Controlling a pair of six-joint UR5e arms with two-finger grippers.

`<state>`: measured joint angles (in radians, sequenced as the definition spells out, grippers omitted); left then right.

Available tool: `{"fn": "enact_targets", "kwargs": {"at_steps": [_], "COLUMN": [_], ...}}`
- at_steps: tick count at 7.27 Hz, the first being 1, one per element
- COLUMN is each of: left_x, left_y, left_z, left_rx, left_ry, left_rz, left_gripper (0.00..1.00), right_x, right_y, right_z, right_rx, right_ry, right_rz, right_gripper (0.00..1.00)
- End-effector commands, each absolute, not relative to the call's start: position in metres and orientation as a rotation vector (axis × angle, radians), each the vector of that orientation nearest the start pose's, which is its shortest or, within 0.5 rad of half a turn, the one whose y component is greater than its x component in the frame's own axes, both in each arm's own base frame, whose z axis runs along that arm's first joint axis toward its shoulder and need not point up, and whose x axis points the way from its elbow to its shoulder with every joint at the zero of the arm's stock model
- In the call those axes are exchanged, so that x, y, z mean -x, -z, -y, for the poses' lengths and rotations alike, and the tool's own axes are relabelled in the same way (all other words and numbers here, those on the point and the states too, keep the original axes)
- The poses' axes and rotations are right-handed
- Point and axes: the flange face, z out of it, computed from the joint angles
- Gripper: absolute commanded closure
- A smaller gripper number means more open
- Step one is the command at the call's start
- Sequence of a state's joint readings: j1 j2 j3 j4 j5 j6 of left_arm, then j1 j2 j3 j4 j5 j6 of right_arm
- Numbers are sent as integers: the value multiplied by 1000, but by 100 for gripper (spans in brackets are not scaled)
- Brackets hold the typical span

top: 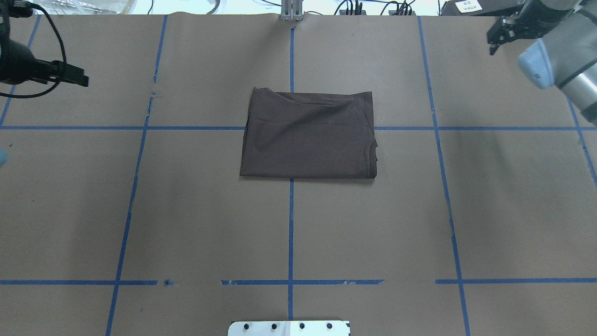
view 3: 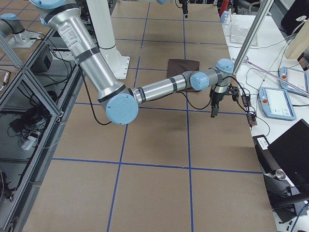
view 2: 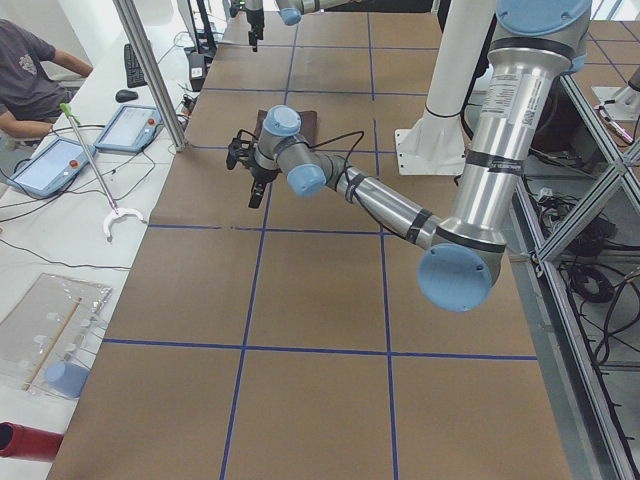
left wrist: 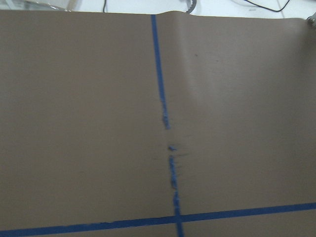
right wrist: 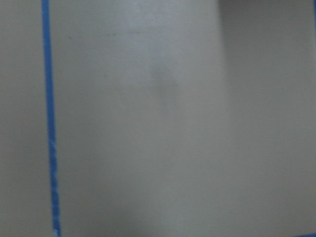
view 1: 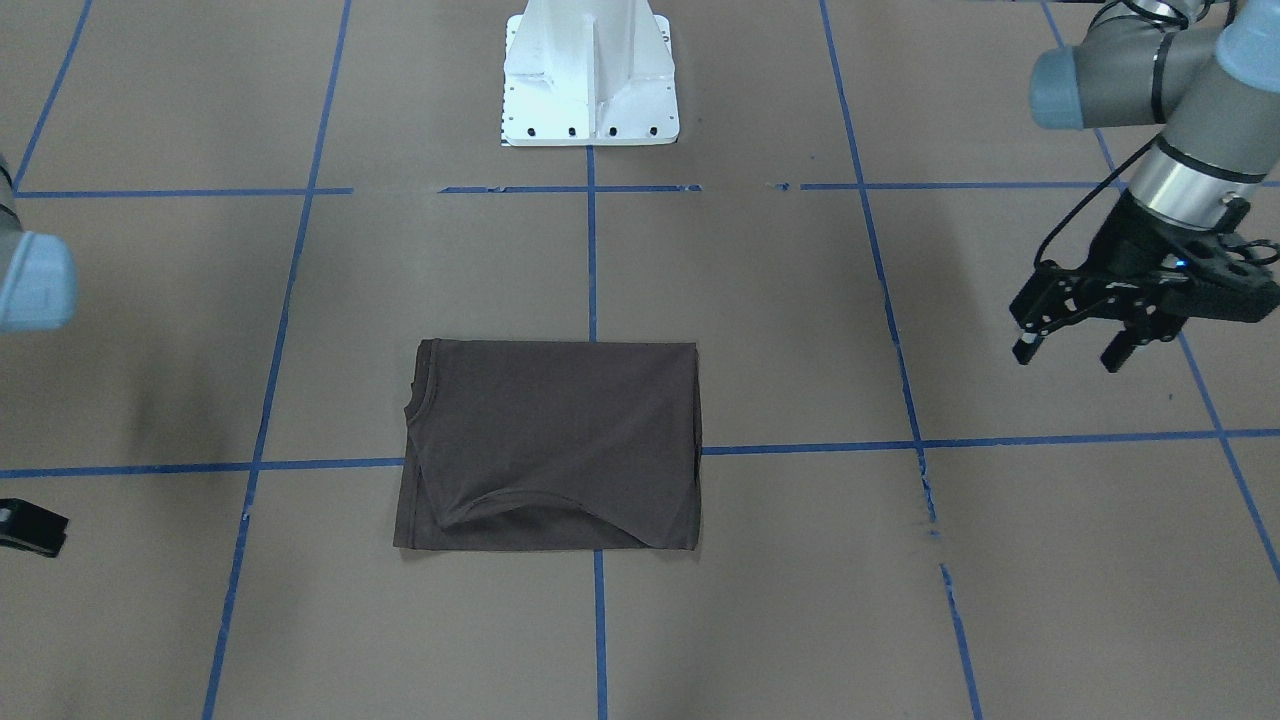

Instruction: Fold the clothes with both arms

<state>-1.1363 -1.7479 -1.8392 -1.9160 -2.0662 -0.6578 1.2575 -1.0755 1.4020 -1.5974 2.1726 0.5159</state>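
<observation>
Front-facing view: the T-shirt (view 1: pixel 550 445) lies folded into a flat rectangle at the centre of the brown worktop (view 1: pixel 800 300), with its collar toward frame left. The left pincer (view 1: pixel 1068 352) hangs at the right edge, fingers parted and holding nothing, well apart from the shirt. Only a black tip of the right pincer (view 1: pixel 30 527) shows at the left edge, so I cannot tell whether it is parted or closed. A white pedestal (view 1: pixel 590 70) stands at top centre.

Overhead view: the T-shirt (top: pixel 308 135) sits just above centre. The left pincer (top: pixel 77 77) is in the upper left corner and the right pincer (top: pixel 494 39) in the upper right, both far from the cloth.

Side views: the near arm's wrist partly hides the T-shirt (view 2: pixel 308 125) in one. In the other, the T-shirt (view 3: pixel 186 65) lies just beyond the near forearm.

Wrist views: brown worktop paper with blue tape lines (left wrist: pixel 163 89), blurred in the right one.
</observation>
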Motion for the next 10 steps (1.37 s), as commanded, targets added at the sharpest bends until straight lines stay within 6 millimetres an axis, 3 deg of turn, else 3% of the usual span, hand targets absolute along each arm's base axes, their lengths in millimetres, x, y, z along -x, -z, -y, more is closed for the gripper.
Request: {"fn": "enact_targets", "kwargs": {"at_steps": [1, 2, 3, 4, 5, 6, 8, 10], "left_x": [-45, 4, 49, 64, 61, 62, 60, 60], "left_y": [-470, -516, -543, -558, -566, -581, -646, -650], "left_z": [540, 528, 518, 505, 504, 501, 506, 493], "left_rx": [-403, -428, -432, -405, -402, -420, -281, -171], "left_ry": [-179, -305, -353, -326, -304, -308, -260, -228], "left_rz": [-720, -676, -629, -626, -629, -620, -636, -655], "left_gripper": [0, 0, 0, 0, 0, 0, 0, 0], "right_x": [24, -25, -49, -56, -55, -52, -49, -61], "right_y": [-488, -509, -539, -558, -551, -566, -627, -654], "right_z": [617, 592, 566, 540, 541, 524, 496, 483], "right_rx": [12, 22, 25, 48, 38, 46, 18, 14], "right_ry": [66, 148, 172, 134, 120, 122, 121, 75], "right_rz": [633, 632, 664, 751, 766, 776, 854, 883], "right_gripper": [0, 0, 0, 0, 0, 0, 0, 0]}}
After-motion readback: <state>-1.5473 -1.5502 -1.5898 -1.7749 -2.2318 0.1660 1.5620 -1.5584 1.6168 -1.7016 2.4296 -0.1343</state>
